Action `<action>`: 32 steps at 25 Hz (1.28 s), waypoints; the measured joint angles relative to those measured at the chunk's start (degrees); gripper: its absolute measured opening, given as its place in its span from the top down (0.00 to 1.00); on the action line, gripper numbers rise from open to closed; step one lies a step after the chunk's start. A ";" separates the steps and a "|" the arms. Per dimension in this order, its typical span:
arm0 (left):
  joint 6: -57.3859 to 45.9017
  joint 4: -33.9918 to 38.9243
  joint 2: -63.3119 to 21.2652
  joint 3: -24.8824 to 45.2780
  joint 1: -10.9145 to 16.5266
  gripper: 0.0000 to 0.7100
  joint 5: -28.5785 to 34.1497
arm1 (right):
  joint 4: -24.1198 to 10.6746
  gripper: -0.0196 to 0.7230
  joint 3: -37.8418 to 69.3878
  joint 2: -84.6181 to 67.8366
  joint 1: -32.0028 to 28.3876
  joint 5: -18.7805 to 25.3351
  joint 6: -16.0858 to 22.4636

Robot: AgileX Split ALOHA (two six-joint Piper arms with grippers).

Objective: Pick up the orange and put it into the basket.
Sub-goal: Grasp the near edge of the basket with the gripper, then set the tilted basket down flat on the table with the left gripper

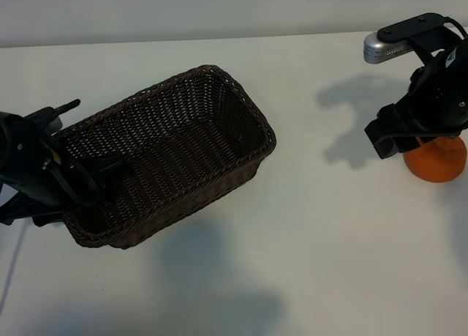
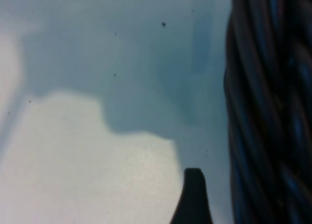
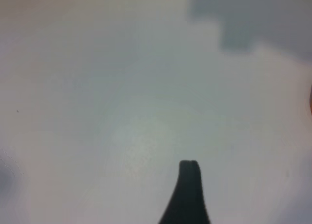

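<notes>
Left gripper (image 1: pixel 88 186) straddles the basket (image 1: pixel 219 94) rim, open; right gripper (image 1: pixel 431 149) open beside orange (image 1: pixel 439 164).

bare table (image 1: pixel 329 241) lies open between basket (image 1: pixel 219 124) and orange (image 1: pixel 439 164).

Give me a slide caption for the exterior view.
Right gripper poised beside the orange; left gripper at the basket rim.

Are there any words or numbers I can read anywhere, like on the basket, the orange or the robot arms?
No readable text anywhere.
Basket: plain dark wicker, no label.
Orange: bare skin, no sticker showing.
Right arm: a small pale patch near its wrist could be a label, but it is too small to read.
Silver camera on the right arm: no legible marking.
Left arm's tool, at the basket's end: black, no lettering visible.
</notes>
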 joint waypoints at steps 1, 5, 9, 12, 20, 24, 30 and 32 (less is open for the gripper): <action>0.00 0.00 0.12 0.00 0.00 0.17 -0.07 | 0.00 0.18 0.00 0.00 0.00 0.00 0.00; 0.17 -0.06 1.68 0.00 0.00 0.17 -0.12 | 0.00 0.18 0.00 0.00 0.00 0.00 0.00; 0.36 -0.55 2.76 0.00 0.00 0.17 -0.07 | 0.00 0.18 0.00 0.00 0.00 0.00 0.00; 0.39 -0.81 2.83 0.00 0.00 0.21 -0.24 | 0.00 0.18 0.00 0.00 0.00 0.00 0.00; 1.39 -1.25 2.83 0.00 0.08 0.43 -1.18 | 0.00 0.18 0.00 0.00 0.00 0.00 0.00; 1.65 -1.25 2.83 0.00 0.08 0.43 -1.18 | 0.00 0.18 0.00 0.00 0.00 0.00 0.00; 5.58 -4.01 1.57 0.00 0.41 0.43 -1.24 | 0.00 0.18 0.00 0.00 0.00 0.00 0.00; 7.70 -6.56 -0.46 0.00 1.64 0.43 -1.27 | 0.00 0.19 0.00 0.00 0.00 0.00 0.00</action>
